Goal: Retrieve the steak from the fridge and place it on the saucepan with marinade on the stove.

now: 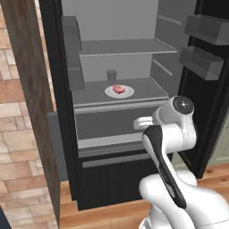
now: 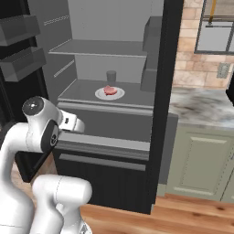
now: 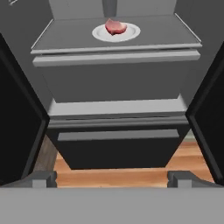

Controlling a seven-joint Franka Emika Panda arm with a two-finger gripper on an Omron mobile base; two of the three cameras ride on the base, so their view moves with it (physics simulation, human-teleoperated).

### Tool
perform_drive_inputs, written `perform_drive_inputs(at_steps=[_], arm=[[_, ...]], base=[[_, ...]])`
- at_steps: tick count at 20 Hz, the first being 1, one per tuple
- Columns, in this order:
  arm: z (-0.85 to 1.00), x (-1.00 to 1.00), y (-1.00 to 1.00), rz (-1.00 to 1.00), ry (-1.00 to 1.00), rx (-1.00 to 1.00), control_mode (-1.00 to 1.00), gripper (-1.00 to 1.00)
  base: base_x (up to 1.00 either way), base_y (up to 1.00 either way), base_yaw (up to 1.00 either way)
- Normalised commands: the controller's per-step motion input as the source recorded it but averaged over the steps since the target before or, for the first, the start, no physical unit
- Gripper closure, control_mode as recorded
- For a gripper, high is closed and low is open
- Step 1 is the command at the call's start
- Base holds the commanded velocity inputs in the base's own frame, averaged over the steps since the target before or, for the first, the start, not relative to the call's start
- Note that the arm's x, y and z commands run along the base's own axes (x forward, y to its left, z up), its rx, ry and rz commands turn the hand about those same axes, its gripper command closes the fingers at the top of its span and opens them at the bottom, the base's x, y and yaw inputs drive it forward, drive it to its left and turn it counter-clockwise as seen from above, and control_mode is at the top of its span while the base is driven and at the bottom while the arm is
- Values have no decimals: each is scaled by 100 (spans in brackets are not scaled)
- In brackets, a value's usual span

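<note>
fridge (image 1: 62, 112) doors open, steak (image 1: 118, 88) on a white plate (image 1: 127, 93) mid-shelf, set back from the shelf's front edge; gripper (image 3: 112, 177) spread wide, holding nothing, well short of it.

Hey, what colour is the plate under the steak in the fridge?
White; the plate under the pink-red steak shows best in the hand view.

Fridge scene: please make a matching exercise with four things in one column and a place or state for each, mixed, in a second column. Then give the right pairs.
1. steak
2. plate
3. cup
4. fridge

A. behind the plate
B. doors open
C. on the middle shelf, under the meat
D. on the white plate

Pairs: 1-D, 2-C, 3-A, 4-B
</note>
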Motion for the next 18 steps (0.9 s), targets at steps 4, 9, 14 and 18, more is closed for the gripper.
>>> perform_drive_inputs(at_steps=[4, 9, 14, 18], arm=[[52, -60, -25, 0, 0, 0, -100, -100], [40, -37, -21, 0, 0, 0, -100, -100], [18, -43, -13, 0, -1, 0, -100, -100], [0, -32, -2, 3, -1, 0, -100, -100]], base=[[0, 0, 0], [0, 0, 0], [0, 0, 0], [0, 0, 0]])
